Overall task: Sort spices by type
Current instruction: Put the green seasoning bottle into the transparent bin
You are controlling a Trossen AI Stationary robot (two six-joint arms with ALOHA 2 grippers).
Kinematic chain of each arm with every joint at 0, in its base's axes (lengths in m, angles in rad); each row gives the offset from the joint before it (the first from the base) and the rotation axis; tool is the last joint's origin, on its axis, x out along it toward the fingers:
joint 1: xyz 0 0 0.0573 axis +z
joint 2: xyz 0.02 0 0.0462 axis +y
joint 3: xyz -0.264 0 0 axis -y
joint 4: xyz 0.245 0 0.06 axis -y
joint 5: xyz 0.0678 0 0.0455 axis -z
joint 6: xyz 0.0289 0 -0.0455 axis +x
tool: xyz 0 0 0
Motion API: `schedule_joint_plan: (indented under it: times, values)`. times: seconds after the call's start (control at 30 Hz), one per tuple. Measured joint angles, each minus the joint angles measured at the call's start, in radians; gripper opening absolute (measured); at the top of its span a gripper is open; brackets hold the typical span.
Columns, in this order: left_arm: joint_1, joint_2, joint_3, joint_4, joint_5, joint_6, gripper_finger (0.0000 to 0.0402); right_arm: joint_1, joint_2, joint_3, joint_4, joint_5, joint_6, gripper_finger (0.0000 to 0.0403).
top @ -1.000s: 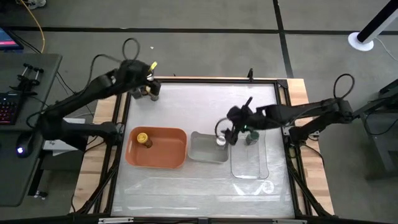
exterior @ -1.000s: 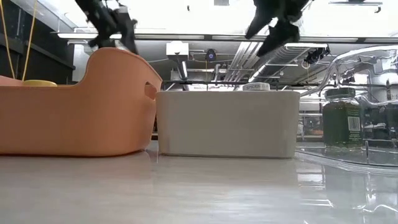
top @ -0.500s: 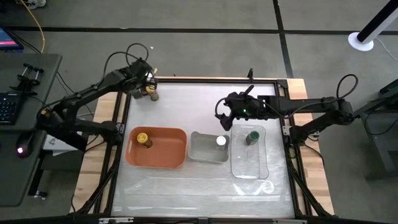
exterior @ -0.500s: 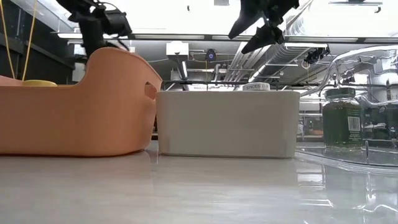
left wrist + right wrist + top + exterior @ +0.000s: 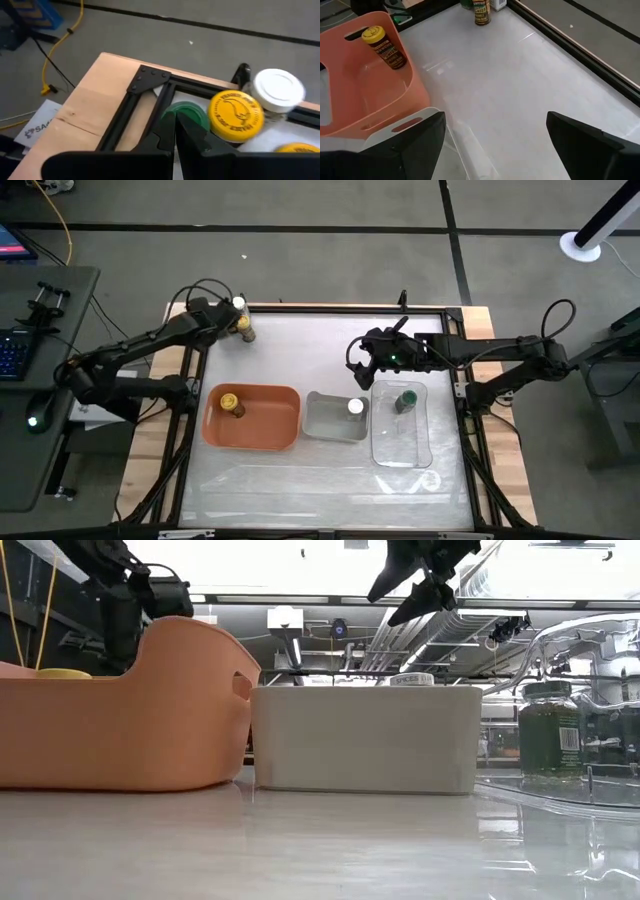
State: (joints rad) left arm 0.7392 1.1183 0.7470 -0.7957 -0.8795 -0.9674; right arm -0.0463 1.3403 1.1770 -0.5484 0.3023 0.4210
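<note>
Left gripper (image 5: 174, 131) fingers pressed together, gripping nothing, at the table's far left corner just beside a green-lid jar (image 5: 186, 113), yellow-lid jar (image 5: 235, 115) and white-lid jar (image 5: 278, 91). Right gripper (image 5: 365, 370) wide apart, empty, raised behind the grey tray (image 5: 322, 423). Yellow-lid jar in the orange tray (image 5: 285, 423), white-lid jar in the grey, green-lid in the clear tray (image 5: 390, 442).

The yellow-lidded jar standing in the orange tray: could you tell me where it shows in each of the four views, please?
High view: yellow-lidded jar at the orange tray's left end.
Low view: only its yellow lid peeks above the tray's rim, far left.
Left wrist view: not in it; the jars there stand by the table's corner.
Right wrist view: inside the tray, upper left.
Shared landmark: the orange tray.
</note>
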Motion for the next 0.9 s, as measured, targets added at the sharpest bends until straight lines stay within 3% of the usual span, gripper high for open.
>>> schedule_joint_plan:
  times: [0.3,0.57,0.9]
  values:
    - [0.045,0.027,-0.065,0.102,-0.059,-0.062,0.0,0.0,0.0,0.0,0.0,-0.021,0.015,0.0341]
    - [0.084,0.048,-0.065,0.226,-0.07,0.096,0.0,0.0,0.0,0.0,0.003,-0.022,0.024,0.0341]
    - [0.098,0.147,-0.065,0.233,-0.022,0.105,0.0,0.0,0.0,0.0,0.05,-0.021,0.027,0.0341]
